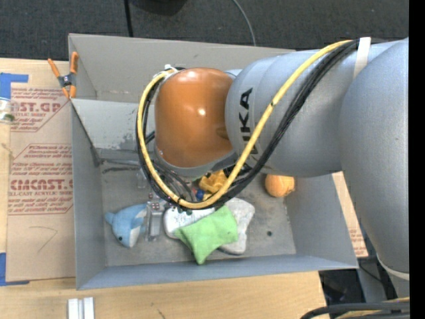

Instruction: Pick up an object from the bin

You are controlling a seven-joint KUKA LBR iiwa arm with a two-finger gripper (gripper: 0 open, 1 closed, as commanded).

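Currently the gripper (155, 219), open or closed I cannot tell, sits low at the front of the bin (89, 178), blue plush whale (128, 226) just beside it toward the view's left, green cloth (208, 234) near on the other side.

"KA" on the grey arm (247, 102)

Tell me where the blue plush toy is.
The blue plush toy lies on the floor of the bin at the view's lower left, just left of the green cloth.
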